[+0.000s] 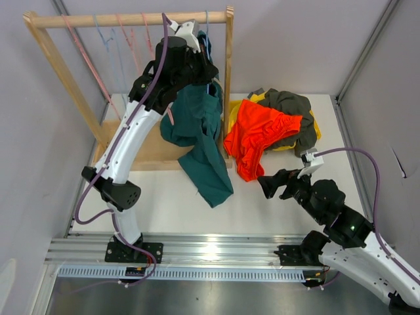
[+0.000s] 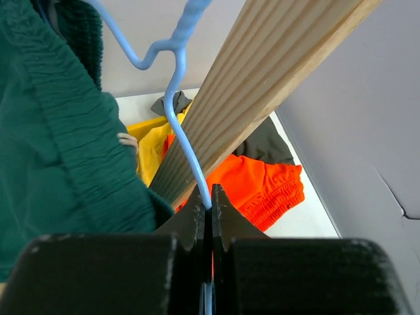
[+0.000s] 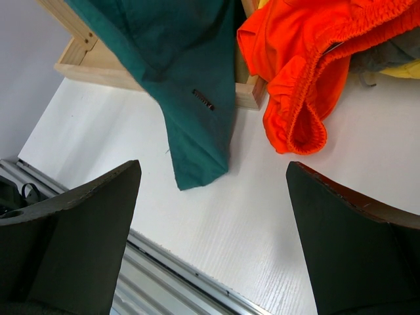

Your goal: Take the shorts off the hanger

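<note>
A white table (image 1: pixel 262 210) fills the middle of the top view, with a metal rail (image 1: pixel 210 252) along its bottom edge that carries both arm bases. A wooden rack (image 1: pixel 131 20) stands at the upper left, its top bar running to an upright post near the centre. The left arm (image 1: pixel 131 144) rises from the lower left up to the right end of that bar. The right arm (image 1: pixel 348 226) is folded low at the lower right, its wrist aimed toward the middle of the table. The teal shorts (image 1: pixel 197 125) hang at the upper centre beside the post, bunched against the left wrist, with one leg trailing onto the table. Right of the post, three more pairs lie heaped on the table. The orange shorts (image 1: pixel 256 134) are spread in front, the olive shorts (image 1: pixel 292 105) sit behind them, and the yellow shorts (image 2: pixel 152 147) show at the edges underneath. In the left wrist view the thin blue hanger (image 2: pixel 187 157) curves down past the wooden post, and the left fingers (image 2: pixel 192 220) are pinched tight on its wire at the bottom centre, with teal cloth filling the left of the frame. The right fingers (image 3: pixel 79 223) stand spread wide and hold nothing. They sit above bare table just right of the orange shorts' lower end.
</note>
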